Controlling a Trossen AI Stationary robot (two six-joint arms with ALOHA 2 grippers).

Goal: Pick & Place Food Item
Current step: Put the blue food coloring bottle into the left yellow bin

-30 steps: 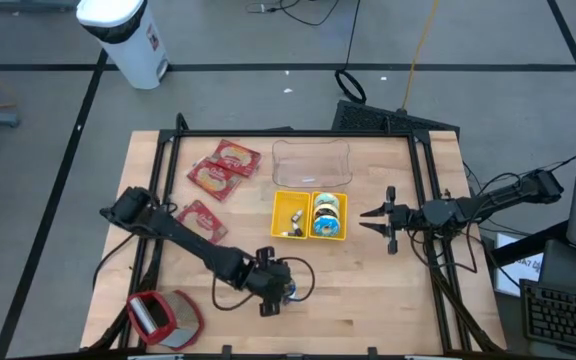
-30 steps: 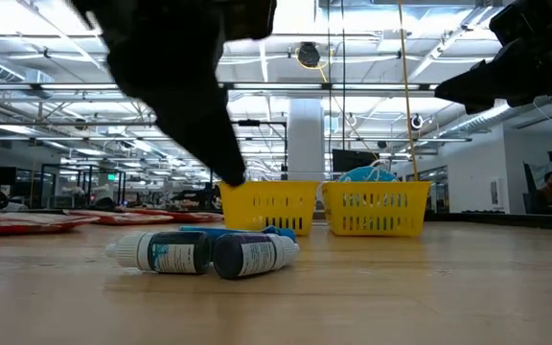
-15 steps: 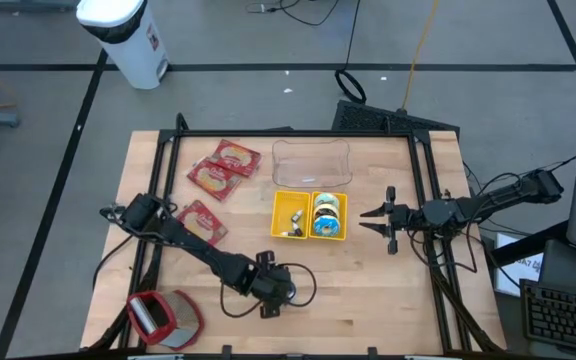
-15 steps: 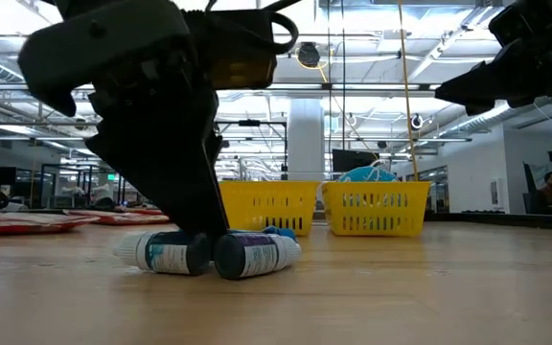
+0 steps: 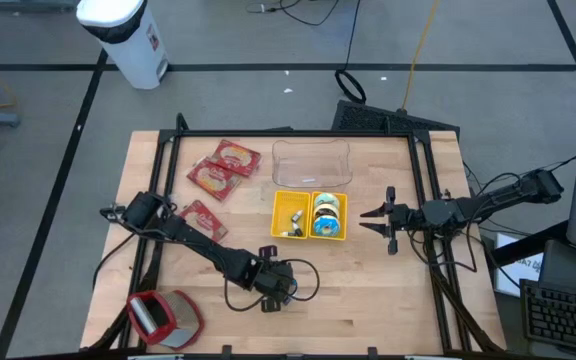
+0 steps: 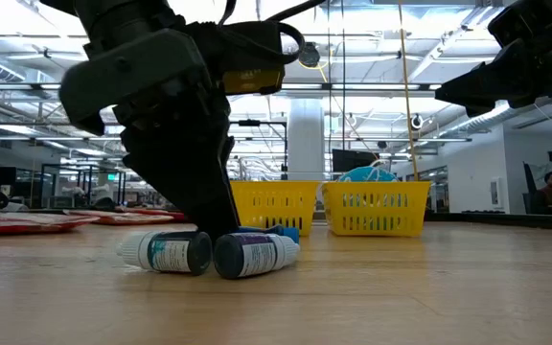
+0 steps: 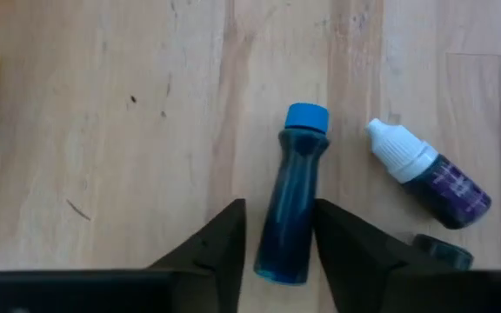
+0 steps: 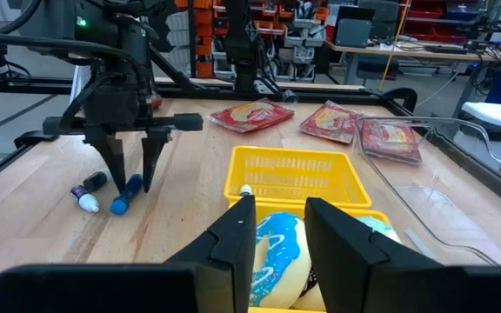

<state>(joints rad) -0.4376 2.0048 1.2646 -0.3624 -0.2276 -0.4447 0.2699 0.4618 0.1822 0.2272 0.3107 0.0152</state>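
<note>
Three small bottles lie on their sides on the wooden table near its front edge. One is blue with a blue cap (image 7: pixel 291 204), one purple with a white cap (image 7: pixel 429 172), and one dark (image 7: pixel 442 252). My left gripper (image 7: pixel 278 209) slants down over them, its fingers open and close on either side of the blue bottle's lower body. In the low view its fingers stand just behind the white-capped bottles (image 6: pixel 166 252). My right gripper (image 5: pixel 370 221) hovers open and holding nothing, to the right of the yellow baskets (image 5: pixel 310 215). My left gripper comes from above at a slant, its fingers lying along the blue bottle's two long sides near its bottom end (image 7: pixel 281 261). A thin strip of table shows beside one finger (image 7: pixel 233 248). Whether the other finger touches, I cannot tell. The bottle lies flat on the table.
Two yellow baskets hold a blue-iced doughnut (image 8: pixel 272 248) and small items. A clear tub (image 5: pixel 311 163) stands behind them. Red packets (image 5: pixel 223 168) lie at the far left, one more (image 5: pixel 203 220) by my left arm. A red and grey object (image 5: pixel 163 315) sits at the near left corner.
My left gripper has come down onto the group of bottles and shifted a little toward the table's right edge; its fingers now reach the table top around them. The left white-capped bottle in the low view has moved slightly. My right arm has kept still.
</note>
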